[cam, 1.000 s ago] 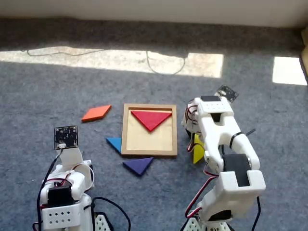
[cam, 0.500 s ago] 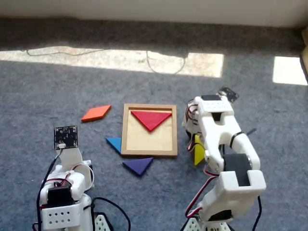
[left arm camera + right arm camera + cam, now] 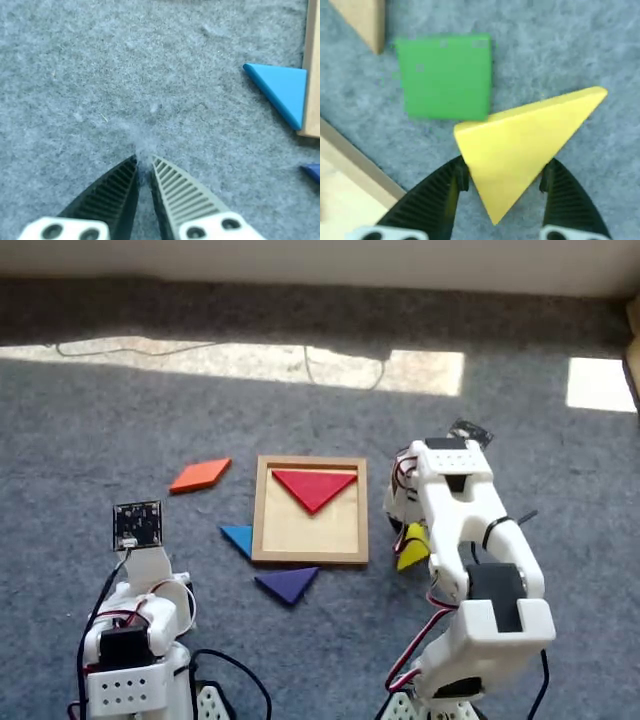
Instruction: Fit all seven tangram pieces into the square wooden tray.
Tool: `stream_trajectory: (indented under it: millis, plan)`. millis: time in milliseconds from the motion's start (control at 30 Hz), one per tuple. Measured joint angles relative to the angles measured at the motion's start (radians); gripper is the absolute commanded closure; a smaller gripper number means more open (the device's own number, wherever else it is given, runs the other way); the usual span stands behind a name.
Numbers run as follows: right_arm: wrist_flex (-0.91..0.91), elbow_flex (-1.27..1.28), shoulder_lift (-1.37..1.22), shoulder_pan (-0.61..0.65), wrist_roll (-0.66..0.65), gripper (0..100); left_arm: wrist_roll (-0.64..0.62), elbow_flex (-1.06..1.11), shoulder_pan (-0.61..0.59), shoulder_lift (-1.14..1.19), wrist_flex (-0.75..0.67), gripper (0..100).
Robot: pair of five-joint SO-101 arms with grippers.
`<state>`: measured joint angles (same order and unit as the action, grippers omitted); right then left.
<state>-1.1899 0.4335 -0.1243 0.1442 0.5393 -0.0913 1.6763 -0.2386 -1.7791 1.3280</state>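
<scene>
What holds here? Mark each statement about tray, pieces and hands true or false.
The red triangle lies inside the wooden tray. True.
The right hand grips the green square. False: it is shut on the yellow triangle; the green square lies on the carpet.
The left hand is shut and holds nothing. True.
The blue triangle sits inside the tray. False: it lies on the carpet against the tray's outer edge.
The orange parallelogram lies on the carpet outside the tray. True.

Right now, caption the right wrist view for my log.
The right hand grips the yellow triangle near the green square.
</scene>
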Motion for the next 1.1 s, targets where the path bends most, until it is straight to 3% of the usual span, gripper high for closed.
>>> stream_trajectory:
  millis: [200, 433, 600, 933, 1100]
  plan:
    - [-0.046, 0.0, 0.183, 0.0, -0.058, 79.8, 0.0, 0.0, 0.0, 0.0, 0.0, 99]
    - [-0.04, 0.0, 0.21, 0.0, -0.061, 75.8, 0.0, 0.0, 0.0, 0.0, 0.0, 99]
    - [-0.011, 0.0, 0.112, 0.0, 0.052, 63.7, 0.0, 0.0, 0.0, 0.0, 0.0, 99]
    - [0.035, -0.021, -0.054, -0.006, 0.114, 63.7, 0.0, 0.0, 0.0, 0.0, 0.0, 99]
    - [0.057, -0.029, -0.054, -0.051, 0.209, 63.7, 0.0, 0.0, 0.0, 0.0, 0.0, 99]
